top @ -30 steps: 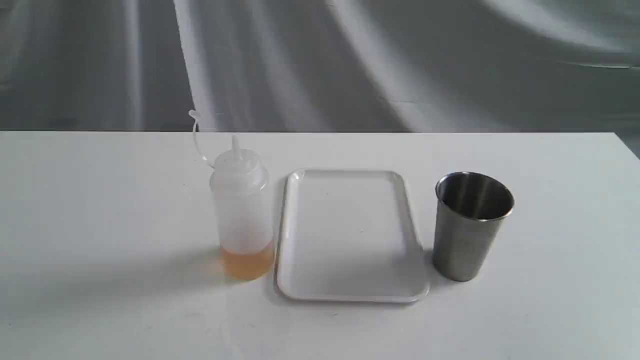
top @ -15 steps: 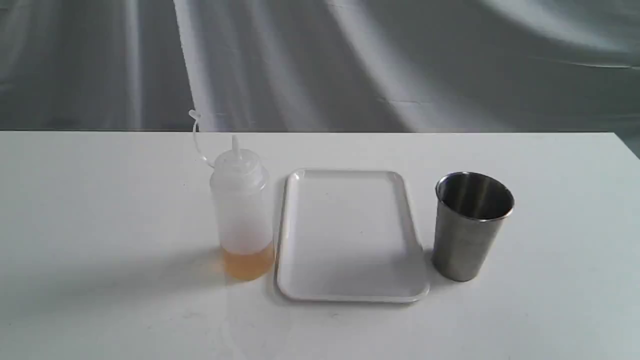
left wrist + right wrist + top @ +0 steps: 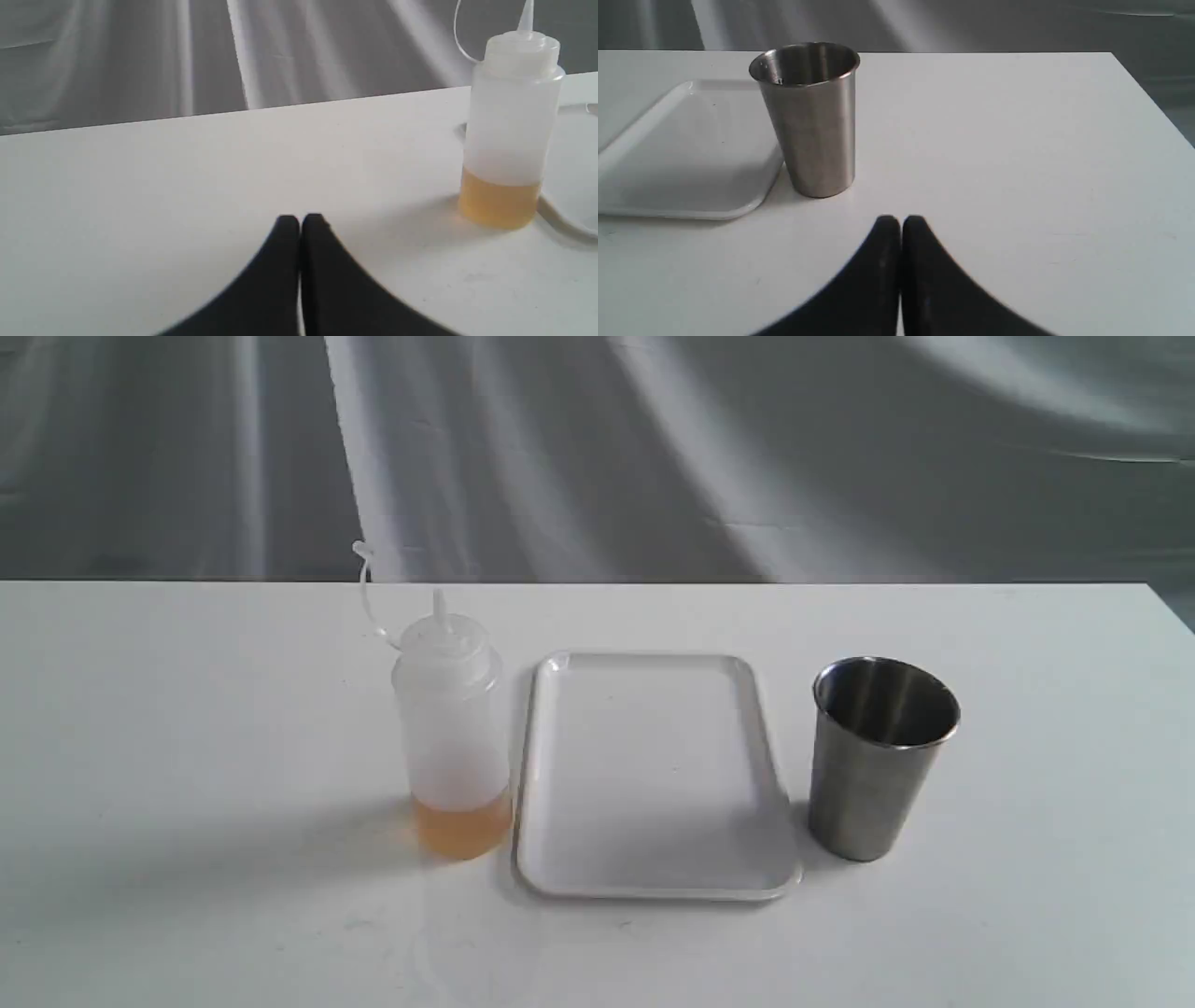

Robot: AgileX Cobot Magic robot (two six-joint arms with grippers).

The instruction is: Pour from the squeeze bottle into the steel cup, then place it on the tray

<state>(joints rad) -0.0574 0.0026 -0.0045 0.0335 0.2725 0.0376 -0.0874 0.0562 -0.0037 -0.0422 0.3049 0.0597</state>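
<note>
The squeeze bottle (image 3: 452, 733) stands upright on the white table, left of the tray (image 3: 653, 775), with amber liquid in its bottom and its cap strap curling up behind. The steel cup (image 3: 878, 756) stands upright to the tray's right. Neither arm shows in the exterior view. In the left wrist view my left gripper (image 3: 300, 221) is shut and empty, well short of the squeeze bottle (image 3: 509, 130). In the right wrist view my right gripper (image 3: 900, 223) is shut and empty, a short way from the steel cup (image 3: 810, 116) beside the tray (image 3: 686, 154).
The white table (image 3: 187, 709) ends at a far edge against a grey draped cloth (image 3: 653, 448). Its right edge (image 3: 1153, 98) lies beyond the cup.
</note>
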